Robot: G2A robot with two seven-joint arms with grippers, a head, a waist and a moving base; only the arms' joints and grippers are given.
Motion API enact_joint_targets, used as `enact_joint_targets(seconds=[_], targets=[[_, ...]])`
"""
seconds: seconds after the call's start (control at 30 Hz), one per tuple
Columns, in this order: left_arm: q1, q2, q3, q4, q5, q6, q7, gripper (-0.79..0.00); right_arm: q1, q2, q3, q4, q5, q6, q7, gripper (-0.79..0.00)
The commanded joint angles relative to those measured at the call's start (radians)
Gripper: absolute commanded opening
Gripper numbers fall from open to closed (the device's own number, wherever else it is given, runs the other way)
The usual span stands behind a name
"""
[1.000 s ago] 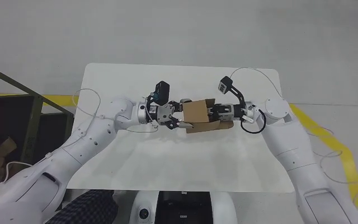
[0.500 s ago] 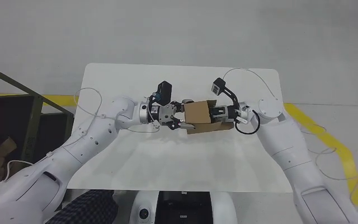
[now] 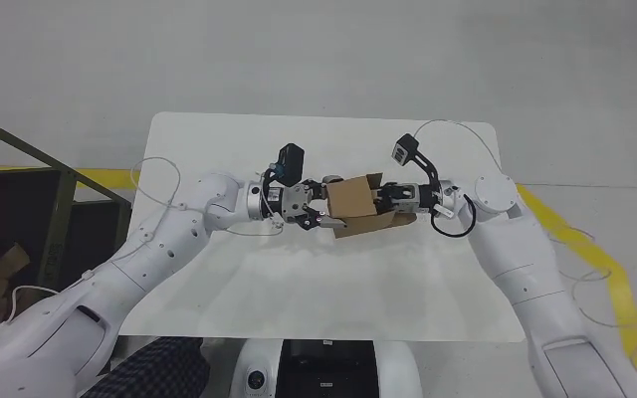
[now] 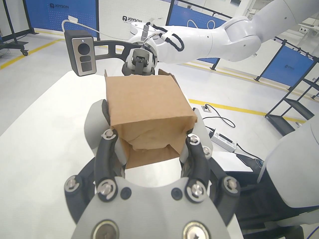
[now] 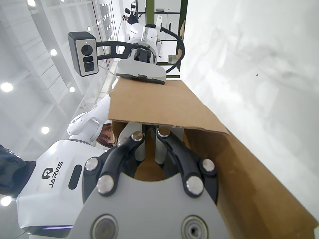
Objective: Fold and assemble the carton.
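A brown carton (image 3: 353, 204) is held up on its side above the middle of the white table (image 3: 229, 149), one end open with a long flap clear of the tabletop. My left gripper (image 3: 317, 207) holds the closed end, a finger (image 4: 106, 115) pressed on each side wall of the carton (image 4: 147, 100). My right gripper (image 3: 382, 199) is at the open end. Its fingertips (image 5: 138, 148) are close together, just under the upper panel of the carton (image 5: 159, 103) and inside the opening. What lies between them is hidden.
The table (image 3: 418, 289) is bare. A dark green frame (image 3: 40, 189) stands off the table's left edge. Yellow floor tape (image 3: 557, 224) runs past the right side.
My right arm pushed left into the carton's open end, then drew back to the right. The left gripper and the carton stayed in place.
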Motion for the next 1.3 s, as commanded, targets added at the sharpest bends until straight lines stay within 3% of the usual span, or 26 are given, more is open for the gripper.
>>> enact_joint_targets(seconds=[0.0,0.63,0.73,0.8,1.0,1.07,1.17,1.27], targets=[[0.000,0.000,0.002,-0.001,-0.002,0.000,-0.001,-0.274,-0.009,0.002,0.002,-0.016,0.000,0.004,-0.003,-0.785],[-0.005,0.003,0.009,-0.019,-0.005,0.000,-0.006,-0.215,-0.020,-0.014,-0.053,-0.012,0.083,-0.003,0.001,-0.785],[-0.009,0.003,0.012,-0.024,-0.010,0.000,-0.008,-0.132,-0.018,-0.016,-0.058,-0.006,0.092,-0.006,0.002,-0.785],[-0.011,0.004,0.013,-0.026,-0.015,0.000,-0.005,0.000,-0.020,-0.017,-0.058,-0.002,0.107,-0.010,0.005,-0.785],[-0.013,0.009,0.014,-0.030,-0.034,0.000,0.011,0.000,-0.025,-0.018,-0.053,0.016,0.134,-0.020,0.019,-0.785],[-0.014,0.012,0.014,-0.028,-0.034,0.000,0.011,-0.046,-0.025,-0.018,-0.052,0.019,0.137,-0.022,0.021,-0.785],[-0.014,0.013,0.018,-0.022,-0.036,0.000,0.009,-0.197,-0.026,-0.017,-0.046,0.019,0.141,-0.022,0.025,-0.785],[-0.017,0.013,0.022,-0.022,-0.036,0.000,0.007,-0.200,-0.029,-0.016,-0.042,0.016,0.147,-0.022,0.027,-0.785]])
